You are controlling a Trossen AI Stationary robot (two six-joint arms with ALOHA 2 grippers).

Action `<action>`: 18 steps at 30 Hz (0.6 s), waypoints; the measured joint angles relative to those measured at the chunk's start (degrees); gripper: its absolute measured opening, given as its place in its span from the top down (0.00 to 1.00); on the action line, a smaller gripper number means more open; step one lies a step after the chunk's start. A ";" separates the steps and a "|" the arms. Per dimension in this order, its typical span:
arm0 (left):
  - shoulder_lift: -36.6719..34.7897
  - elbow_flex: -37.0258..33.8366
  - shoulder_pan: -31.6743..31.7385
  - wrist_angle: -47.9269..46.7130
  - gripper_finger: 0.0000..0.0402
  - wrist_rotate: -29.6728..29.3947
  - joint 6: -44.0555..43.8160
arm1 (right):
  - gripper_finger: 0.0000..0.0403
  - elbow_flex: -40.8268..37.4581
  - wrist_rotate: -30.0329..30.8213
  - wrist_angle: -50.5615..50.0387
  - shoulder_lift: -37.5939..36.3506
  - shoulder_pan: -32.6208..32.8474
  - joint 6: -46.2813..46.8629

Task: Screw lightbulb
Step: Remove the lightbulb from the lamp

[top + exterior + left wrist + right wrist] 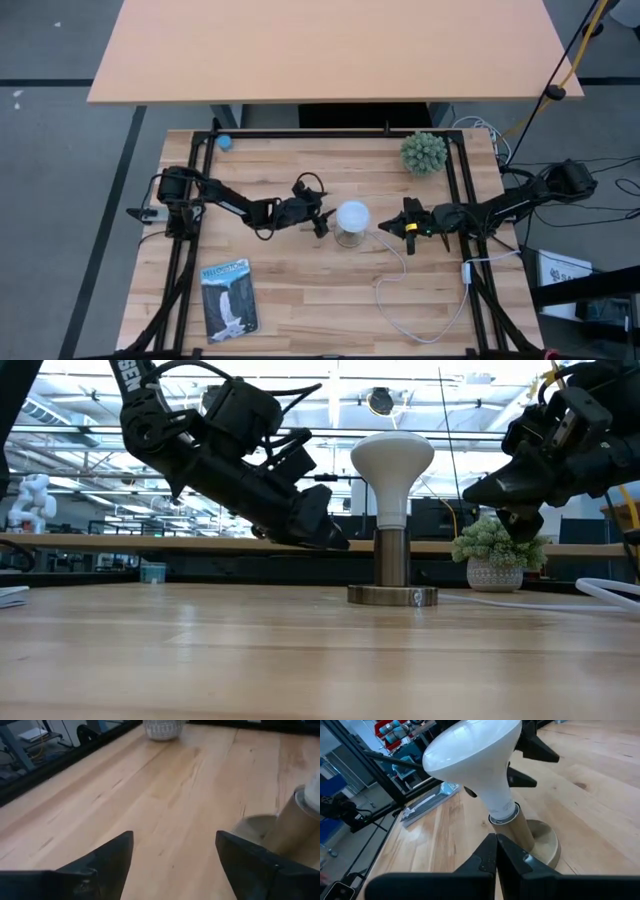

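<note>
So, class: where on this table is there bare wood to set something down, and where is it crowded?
Bare wood lies along the near edge between the booklet and the white cord, and at the far edge between the blue object and the green spiky ball. The middle is crowded: left tool, lightbulb in its socket, right tool.

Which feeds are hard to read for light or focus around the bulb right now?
Low view: bright ceiling lights behind leave the left claw a dark silhouette beside the white frosted lightbulb. Left wrist view: the brass-coloured metal socket at the edge looks soft. Right wrist view: bulb evenly lit, no glare.
</note>
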 joint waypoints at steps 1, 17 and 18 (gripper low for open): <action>0.00 0.00 0.03 -0.39 0.28 -0.01 0.00 | 1.00 0.00 -0.04 -0.04 0.00 0.00 0.00; 0.37 -0.02 0.52 -2.56 0.27 21.52 2.16 | 1.00 0.00 -1.18 -1.34 0.00 0.00 -0.51; 0.63 -0.02 0.51 -2.26 0.27 21.57 2.25 | 1.00 0.00 -1.18 -1.42 0.00 0.00 -0.54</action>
